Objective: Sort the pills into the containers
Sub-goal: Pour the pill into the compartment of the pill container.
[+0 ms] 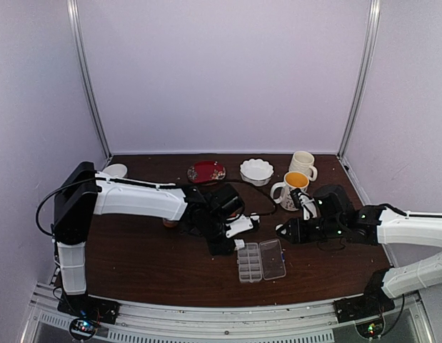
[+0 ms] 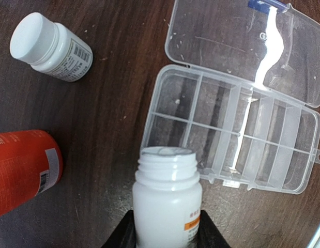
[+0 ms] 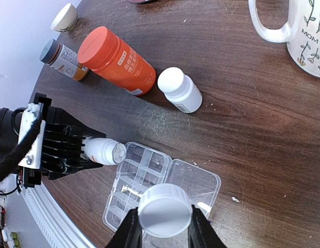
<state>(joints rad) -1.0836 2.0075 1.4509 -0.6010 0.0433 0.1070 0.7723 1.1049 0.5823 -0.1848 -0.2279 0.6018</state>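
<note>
1. At the near edge of the tabletop, right of centre, the clear flat rectangular plastic pill box (image 2: 237, 155) is lying with its hinged clear lid (image 2: 242, 46) folded open, both rows of compartments facing up.
2. The left gripper (image 2: 167, 233) is clamping the body of a small white uncapped plastic bottle (image 2: 167, 199), its mouth sitting just beside one corner of the box.
3. The right gripper (image 3: 164, 230) is pinching a round white screw cap (image 3: 165, 209) near the box.
4. The pills are not showing clearly. The bottle mouth is presenting a whitish surface, and whether it is a seal or contents cannot be told. One pale speck (image 2: 176, 101) in a compartment may be a pill.
5. Judged step: the arms are preparing to pour. The next move is calling for a slow tilt of the bottle mouth over one compartment, so that nothing is spilling across the dividers or onto the tabletop.
6. Readable writing: a white ceramic mug (image 3: 309, 36) toward the far right corner is showing "MOM" and "THE". The orange plastic bottle (image 3: 118, 61) and the capped white bottle (image 3: 180, 89) are carrying labels too small to read. The held bottle's label is showing an orange strip with illegible characters.
</note>
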